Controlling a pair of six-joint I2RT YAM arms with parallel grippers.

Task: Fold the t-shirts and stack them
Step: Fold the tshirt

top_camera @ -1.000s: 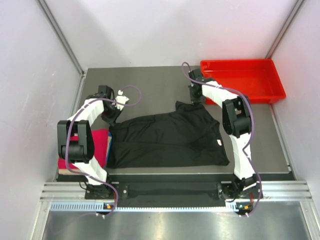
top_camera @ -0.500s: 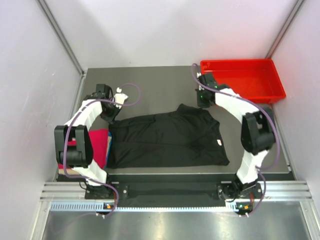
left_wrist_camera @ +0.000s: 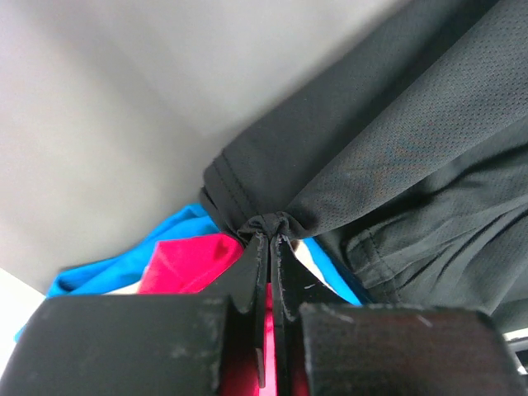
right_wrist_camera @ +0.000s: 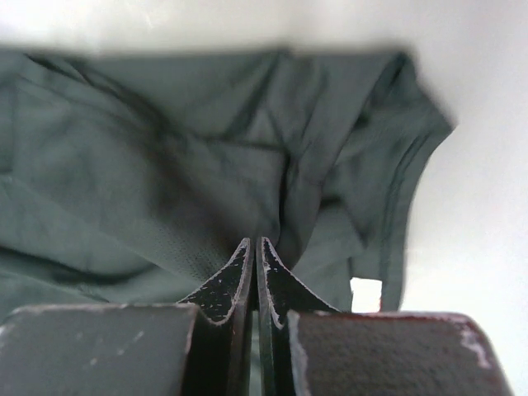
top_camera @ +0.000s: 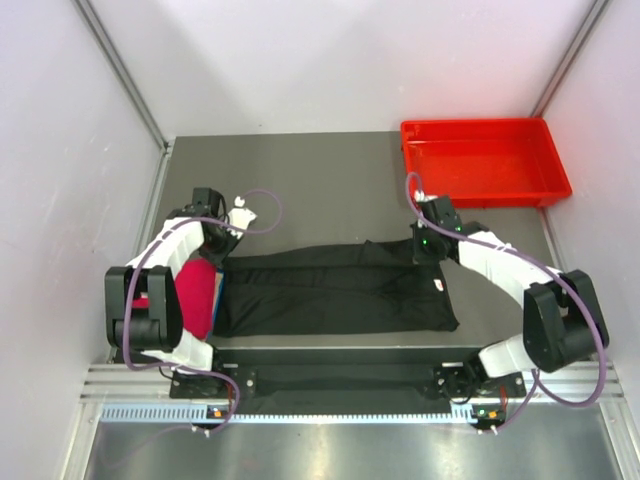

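Your arms have dragged black t-shirt (top_camera: 335, 295) far edge nearer, folding it into band.
Top: left gripper (top_camera: 213, 243), right gripper (top_camera: 428, 245) at its far corners.
Left wrist: jaws clamped on black hem; red t-shirt (left_wrist_camera: 186, 264), blue t-shirt (left_wrist_camera: 99, 276) below fingertips.
Right wrist: jaws pinched together on black fold.

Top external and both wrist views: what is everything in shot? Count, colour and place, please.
black t-shirt: one, black, across the middle of the table.
red t-shirt: one, crimson, near left corner, partly under the left arm.
blue t-shirt: one, blue, only an edge showing beside the red one.
tray: one, red, far right corner.
table: one, grey.
arms: two, white and black, bases at the near edge.
left tool: shut, pinching the black t-shirt's far left corner.
right tool: shut on its far right edge.
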